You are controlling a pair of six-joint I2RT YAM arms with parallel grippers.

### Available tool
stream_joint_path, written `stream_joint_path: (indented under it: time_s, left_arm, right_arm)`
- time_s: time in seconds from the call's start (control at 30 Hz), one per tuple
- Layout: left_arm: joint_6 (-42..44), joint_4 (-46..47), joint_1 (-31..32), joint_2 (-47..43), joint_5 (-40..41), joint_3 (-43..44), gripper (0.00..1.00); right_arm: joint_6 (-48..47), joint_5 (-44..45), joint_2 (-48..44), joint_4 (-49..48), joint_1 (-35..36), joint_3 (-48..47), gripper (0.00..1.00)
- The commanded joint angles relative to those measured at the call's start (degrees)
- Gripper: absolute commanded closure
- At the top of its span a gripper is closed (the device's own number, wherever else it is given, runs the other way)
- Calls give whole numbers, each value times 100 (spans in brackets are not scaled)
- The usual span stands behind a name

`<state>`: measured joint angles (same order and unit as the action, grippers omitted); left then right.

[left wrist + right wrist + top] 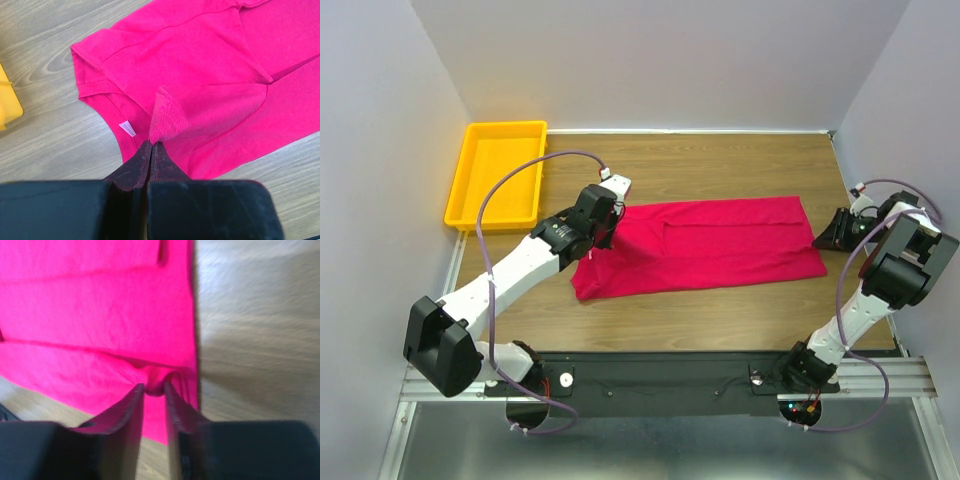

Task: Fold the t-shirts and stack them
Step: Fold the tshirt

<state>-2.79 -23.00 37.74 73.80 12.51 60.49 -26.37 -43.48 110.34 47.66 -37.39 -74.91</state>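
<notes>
From above, the t-shirt (710,245) lies flat on the wooden table (720,160), a long crimson band of thin, soft cloth between my two arms, roughly rectangular with a rounder, bunched left end. My left gripper (607,230) sits on that left end. My right gripper (825,238) is at the right hem, low on the table. A yellow plastic tray (457,190), shallow with rounded corners, stands well apart at the far left corner.

Through my left wrist camera, my left gripper (151,144) is closed tight on the t-shirt (200,60), its two dark, scuffed fingers meeting with no gap. They pinch a small ribbed peak of cloth that rises like a tent. Beside it lies the curved neck opening with its stitched band and a small white label (127,129). One smooth yellow corner of the tray (7,107) shows at the left edge, on the pale wood grain of the table (45,145).

Through my right wrist camera, which is blurred, my right gripper (154,387) has its fingers a little apart, with a narrow slot between them. A small pucker of the t-shirt (100,315) sits at their tips, close to the straight hem. Soft creases run across the cloth, and the table (250,340) shows to the right.
</notes>
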Motion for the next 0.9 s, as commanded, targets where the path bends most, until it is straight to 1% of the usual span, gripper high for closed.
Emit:
stream_joint_path:
  time_s: [0.0,0.03,0.1,0.33,0.4,0.53,0.6,0.73,0.87]
  left_arm:
    - [68,191,-30,-15,76,95,100]
    - [68,200,-38,-6,58,112,100]
    - [59,200,-38,20,58,130,100]
    - [94,209,-47,64,93,235,100]
    - [120,209,-47,73,111,253,100]
    - [147,235,-47,117,137,305,100]
    - [191,279,-47,126,146,306,100]
    - [244,340,-56,222,164,349,100]
    - [559,446,-56,310,76,463,100]
  right_arm:
    - [648,94,-136,-695,30,-208,65]
    - [764,147,-223,-801,30,-182,59]
    - [1010,208,-329,-1029,30,-155,51]
    - [1257,209,-584,-1434,30,38,50]
    - [1283,60,-716,-1505,30,100,50]
    - [1284,-641,-953,-1479,38,231,54]
    - [1257,-819,-1093,-1470,56,389,54]
    - [1178,-934,-1304,-1452,100,723,54]
    - [1055,-899,-1410,-1444,100,1065,54]
